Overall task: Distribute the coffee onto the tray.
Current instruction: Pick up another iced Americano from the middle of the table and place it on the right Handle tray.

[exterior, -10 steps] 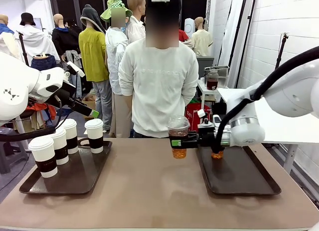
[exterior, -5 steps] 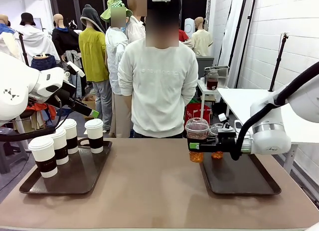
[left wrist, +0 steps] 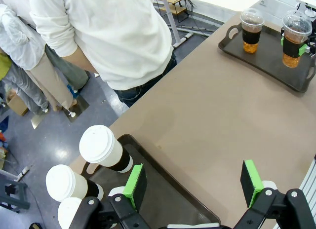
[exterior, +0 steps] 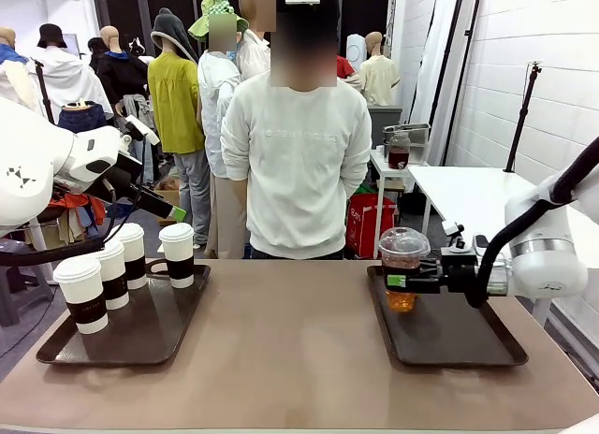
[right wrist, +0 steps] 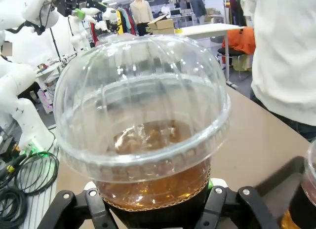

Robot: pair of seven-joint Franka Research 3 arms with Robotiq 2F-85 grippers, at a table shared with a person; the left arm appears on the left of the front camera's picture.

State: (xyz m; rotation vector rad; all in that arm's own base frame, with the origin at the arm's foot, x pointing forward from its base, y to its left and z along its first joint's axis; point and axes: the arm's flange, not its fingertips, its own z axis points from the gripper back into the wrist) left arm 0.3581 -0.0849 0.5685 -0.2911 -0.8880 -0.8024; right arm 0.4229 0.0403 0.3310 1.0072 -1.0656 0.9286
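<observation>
Right gripper — jaws closed around a clear dome-lidded cup of coffee, held over the front-left part of the right tray; whether the cup base touches the tray cannot be told. In the right wrist view the same cup is seen clamped between the green pads, amber liquid and ice visible under the dome.

A second clear cup is seen in the left wrist view, standing on the right tray near its far handle, just beside the held one.

Left gripper — jaws spread wide, nothing between the green pads; it is held raised above the left tray at the counter's left edge. In the front view its green fingertip is seen above the paper cups.

Four white lidded paper cups with dark sleeves are lined up on the left tray: nearest the front edge, next, next, and one by the tray's far handle.

A person in a white sweatshirt is stood at the counter's far edge.
</observation>
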